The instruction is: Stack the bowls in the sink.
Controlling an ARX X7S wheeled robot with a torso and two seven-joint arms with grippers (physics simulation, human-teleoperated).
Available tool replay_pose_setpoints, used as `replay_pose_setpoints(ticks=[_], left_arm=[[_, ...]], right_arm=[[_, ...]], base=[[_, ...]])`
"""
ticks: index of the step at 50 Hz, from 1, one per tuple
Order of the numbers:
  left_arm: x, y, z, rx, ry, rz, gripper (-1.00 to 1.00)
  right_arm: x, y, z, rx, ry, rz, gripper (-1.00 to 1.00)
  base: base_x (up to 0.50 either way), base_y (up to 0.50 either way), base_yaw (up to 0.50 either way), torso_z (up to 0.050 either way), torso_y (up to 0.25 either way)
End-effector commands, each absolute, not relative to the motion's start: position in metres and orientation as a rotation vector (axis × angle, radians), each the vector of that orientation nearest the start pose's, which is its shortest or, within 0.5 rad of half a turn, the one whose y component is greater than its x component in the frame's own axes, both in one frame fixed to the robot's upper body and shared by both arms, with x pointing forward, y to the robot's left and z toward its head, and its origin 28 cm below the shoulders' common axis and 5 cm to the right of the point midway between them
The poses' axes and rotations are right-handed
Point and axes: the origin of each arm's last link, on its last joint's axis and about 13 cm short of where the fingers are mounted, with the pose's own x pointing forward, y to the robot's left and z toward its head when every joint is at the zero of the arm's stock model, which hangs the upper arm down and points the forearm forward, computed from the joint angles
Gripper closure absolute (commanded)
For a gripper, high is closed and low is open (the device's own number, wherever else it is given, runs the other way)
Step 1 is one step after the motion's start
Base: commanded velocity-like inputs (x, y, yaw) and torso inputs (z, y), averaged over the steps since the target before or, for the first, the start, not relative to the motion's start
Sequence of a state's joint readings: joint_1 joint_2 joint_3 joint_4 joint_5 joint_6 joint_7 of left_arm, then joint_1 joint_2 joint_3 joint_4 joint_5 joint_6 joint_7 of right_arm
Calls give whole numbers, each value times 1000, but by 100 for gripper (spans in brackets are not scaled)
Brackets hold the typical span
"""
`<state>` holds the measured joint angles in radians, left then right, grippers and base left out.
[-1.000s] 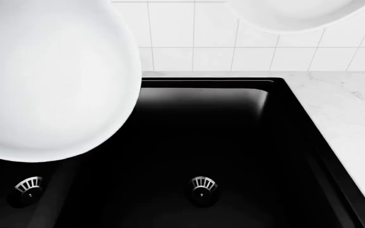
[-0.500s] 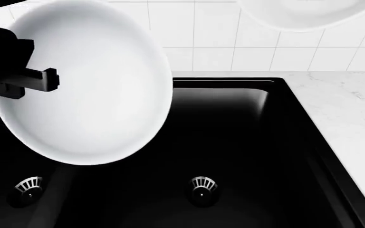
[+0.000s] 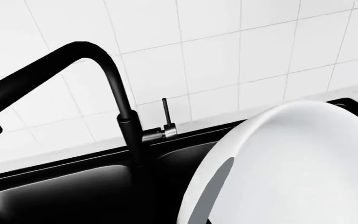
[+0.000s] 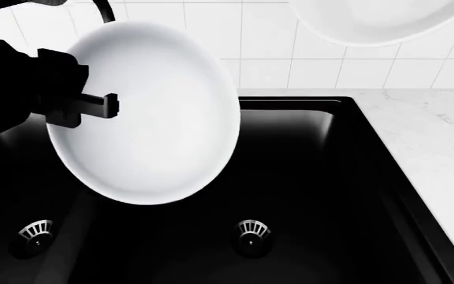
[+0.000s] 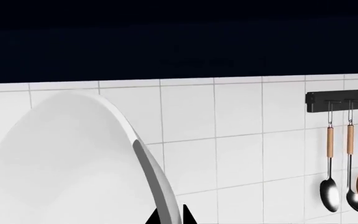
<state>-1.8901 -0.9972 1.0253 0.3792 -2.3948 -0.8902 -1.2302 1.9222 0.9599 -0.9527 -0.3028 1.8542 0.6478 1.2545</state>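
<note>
The left arm reaches in from the head view's left edge, its left claw [image 4: 93, 109] clamped on the rim of one white bowl [image 4: 152, 112], holding it tilted on edge above the black sink [image 4: 314, 177]. Higher, at the upper right of that view, the second bowl [image 4: 373, 21] hangs before the tiled wall [image 4: 266, 53]; the right claw [image 5: 169, 217] pinches its rim between closed tips. Behind stands the faucet [image 3: 113, 93].
</note>
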Motion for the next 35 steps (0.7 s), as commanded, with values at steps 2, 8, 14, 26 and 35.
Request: replay_pose_setpoints(ticks=[2, 8, 14, 26, 35], left_arm=[[191, 239, 366, 110, 273, -178, 100], [195, 236, 357, 92, 292, -199, 100], [197, 233, 350, 95, 318, -218, 100], [202, 225, 340, 100, 345, -267, 100], [207, 221, 332, 99, 361, -289, 100]], right_arm=[[209, -140, 418, 16, -281, -245, 100], [210, -140, 417, 14, -280, -246, 100], [210, -139, 417, 12, -280, -244, 100], [210, -140, 416, 13, -278, -248, 100], [209, -141, 416, 15, -282, -255, 100]], base=[[0, 0, 0, 0, 0], [0, 0, 0, 2, 2], [0, 0, 0, 0, 0], [0, 0, 0, 0, 1], [0, 0, 0, 0, 1]])
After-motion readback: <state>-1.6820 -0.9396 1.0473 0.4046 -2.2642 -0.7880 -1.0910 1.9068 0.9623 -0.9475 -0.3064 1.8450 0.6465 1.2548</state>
